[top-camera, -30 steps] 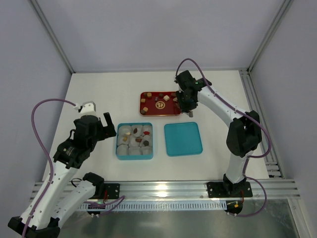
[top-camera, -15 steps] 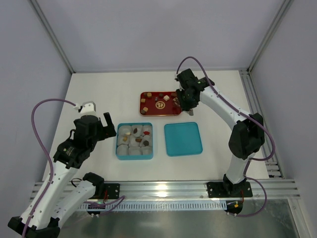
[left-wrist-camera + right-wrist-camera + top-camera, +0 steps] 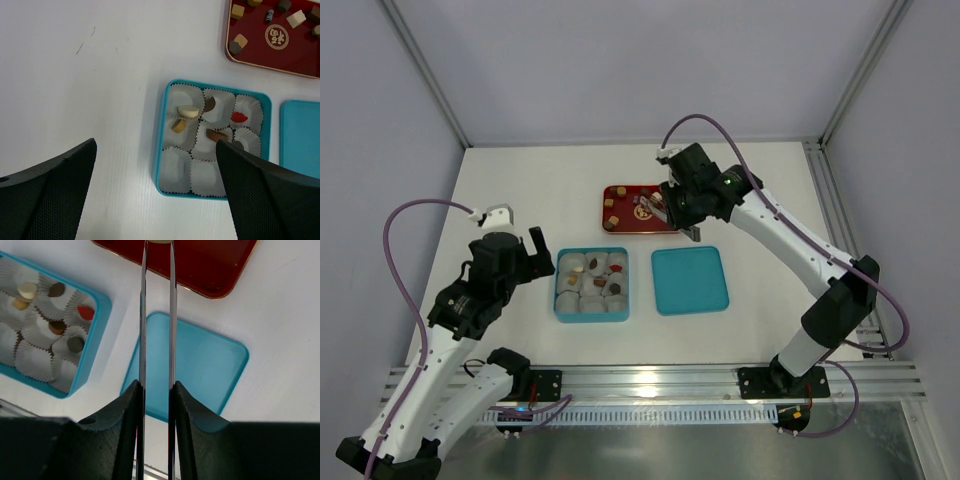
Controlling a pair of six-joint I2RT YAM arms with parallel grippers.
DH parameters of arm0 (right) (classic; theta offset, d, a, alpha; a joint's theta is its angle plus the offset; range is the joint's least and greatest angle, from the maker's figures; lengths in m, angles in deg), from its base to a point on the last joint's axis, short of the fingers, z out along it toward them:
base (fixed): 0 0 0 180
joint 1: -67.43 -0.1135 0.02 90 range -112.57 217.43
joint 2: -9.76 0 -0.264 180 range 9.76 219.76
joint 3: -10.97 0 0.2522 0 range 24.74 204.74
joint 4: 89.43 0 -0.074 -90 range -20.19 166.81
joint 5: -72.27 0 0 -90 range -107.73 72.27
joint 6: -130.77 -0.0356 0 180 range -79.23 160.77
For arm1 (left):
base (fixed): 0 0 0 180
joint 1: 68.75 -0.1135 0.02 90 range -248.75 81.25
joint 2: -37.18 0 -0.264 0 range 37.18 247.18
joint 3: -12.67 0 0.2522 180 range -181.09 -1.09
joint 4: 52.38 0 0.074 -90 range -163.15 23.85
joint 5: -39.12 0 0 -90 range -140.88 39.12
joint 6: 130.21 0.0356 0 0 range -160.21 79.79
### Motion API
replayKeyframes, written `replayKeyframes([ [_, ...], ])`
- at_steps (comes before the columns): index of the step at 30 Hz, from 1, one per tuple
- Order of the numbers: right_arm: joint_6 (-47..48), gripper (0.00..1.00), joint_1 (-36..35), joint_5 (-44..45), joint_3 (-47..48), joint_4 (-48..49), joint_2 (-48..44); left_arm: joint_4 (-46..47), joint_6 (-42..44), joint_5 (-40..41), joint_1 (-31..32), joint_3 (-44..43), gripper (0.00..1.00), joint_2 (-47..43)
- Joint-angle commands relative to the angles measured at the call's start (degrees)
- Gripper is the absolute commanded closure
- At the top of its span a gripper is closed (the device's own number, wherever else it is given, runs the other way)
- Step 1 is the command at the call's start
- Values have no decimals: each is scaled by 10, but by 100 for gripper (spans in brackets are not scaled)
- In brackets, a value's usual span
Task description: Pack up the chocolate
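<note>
Looking from above, I saw my right hand [image 3: 667,212] over the red tray [image 3: 625,226] of loose chocolate [image 3: 611,205], with the teal box [image 3: 592,318] at its 7 o'clock. Left wrist: my left hand [image 3: 156,145] gaped wide beside the box. Right wrist: the fingers [image 3: 132,415] were nearly together with a pale sliver [image 3: 159,241] at the tips, and I couldn't tell if they gripped it.

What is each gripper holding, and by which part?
Right gripper seems to pinch a cream-white chocolate piece by its sides at the fingertips; left gripper open, empty.
</note>
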Motion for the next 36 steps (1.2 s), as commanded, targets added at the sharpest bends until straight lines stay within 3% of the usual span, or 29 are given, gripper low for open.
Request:
replayKeyframes([
  [1,-21,69,-47,-3,3,-2,-43,11,-6,9,1,-4,0,0],
  [14,-79,69,-247,-18,6,-4,-30,10,-7,11,1,-4,0,0],
  [36,-100,69,-313,-78,1,33,38,9,-7,13,1,-4,0,-4],
])
